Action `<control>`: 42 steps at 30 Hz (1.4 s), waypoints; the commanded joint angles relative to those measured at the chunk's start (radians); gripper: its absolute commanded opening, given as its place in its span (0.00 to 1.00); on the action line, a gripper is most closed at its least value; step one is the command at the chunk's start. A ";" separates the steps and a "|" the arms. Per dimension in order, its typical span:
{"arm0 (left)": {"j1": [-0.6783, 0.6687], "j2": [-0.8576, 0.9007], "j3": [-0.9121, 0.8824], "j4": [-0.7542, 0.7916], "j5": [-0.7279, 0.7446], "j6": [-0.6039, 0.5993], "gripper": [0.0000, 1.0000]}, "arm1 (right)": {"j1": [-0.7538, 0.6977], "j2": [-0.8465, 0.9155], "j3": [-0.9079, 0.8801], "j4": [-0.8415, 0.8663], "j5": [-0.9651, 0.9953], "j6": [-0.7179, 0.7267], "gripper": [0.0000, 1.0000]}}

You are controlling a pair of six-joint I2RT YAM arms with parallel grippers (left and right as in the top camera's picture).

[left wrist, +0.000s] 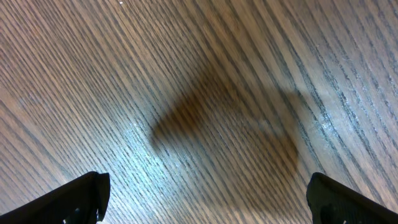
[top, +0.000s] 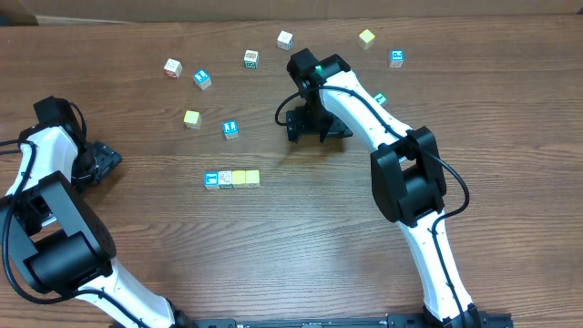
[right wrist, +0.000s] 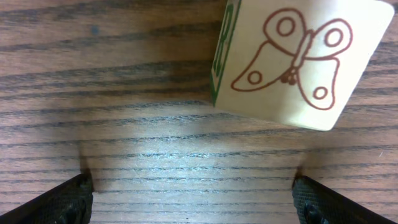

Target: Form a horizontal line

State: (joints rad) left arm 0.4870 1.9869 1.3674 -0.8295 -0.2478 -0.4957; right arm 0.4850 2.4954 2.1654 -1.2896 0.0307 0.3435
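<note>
Sitting near the left edge of the worktop (top: 301, 255), the left gripper (top: 102, 162) hung low with its fingers (left wrist: 81, 196) wide apart and nothing between them. The horizontal line (top: 232, 179) lay near the middle, four tiny cubes touching side by side. They looked light, hard and quick to slide, best pinched by two flat sides. Nearer the far edge, the right gripper (top: 317, 128) pointed down, fingers spread, holding nothing, a butterfly cube (right wrist: 292, 62) just ahead.
</note>
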 commanded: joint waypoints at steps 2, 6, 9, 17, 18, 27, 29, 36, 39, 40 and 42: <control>0.003 0.003 -0.005 0.000 -0.010 0.001 1.00 | 0.003 -0.025 -0.004 0.005 0.020 0.005 1.00; 0.003 0.003 -0.005 0.001 -0.010 0.001 1.00 | 0.003 -0.025 -0.004 0.006 0.020 0.005 1.00; 0.003 0.003 -0.005 0.001 -0.010 0.001 1.00 | 0.000 -0.025 -0.004 0.006 0.020 0.005 1.00; 0.003 0.003 -0.005 0.001 -0.010 0.001 1.00 | 0.004 -0.027 -0.003 0.005 0.020 0.005 1.00; 0.003 0.003 -0.005 0.001 -0.010 0.001 1.00 | 0.005 -0.027 -0.003 0.006 0.020 0.005 1.00; 0.003 0.003 -0.005 0.001 -0.010 0.001 1.00 | -0.010 -0.027 -0.003 0.005 0.020 0.005 1.00; 0.003 0.003 -0.005 0.001 -0.010 0.001 1.00 | -0.023 -0.027 -0.003 0.005 0.020 0.005 1.00; 0.003 0.003 -0.005 0.001 -0.010 0.001 1.00 | -0.074 -0.027 -0.003 0.005 0.020 0.005 1.00; 0.003 0.003 -0.005 0.001 -0.010 0.001 1.00 | -0.089 -0.027 -0.003 0.005 0.020 0.005 1.00; 0.003 0.003 -0.005 0.001 -0.010 0.001 1.00 | -0.093 -0.027 -0.003 0.005 0.020 0.005 1.00; 0.003 0.003 -0.005 0.001 -0.010 0.001 1.00 | -0.099 -0.027 -0.003 0.005 0.020 0.005 1.00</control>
State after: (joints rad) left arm 0.4870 1.9869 1.3674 -0.8295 -0.2478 -0.4957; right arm 0.3946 2.4954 2.1654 -1.2854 0.0299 0.3435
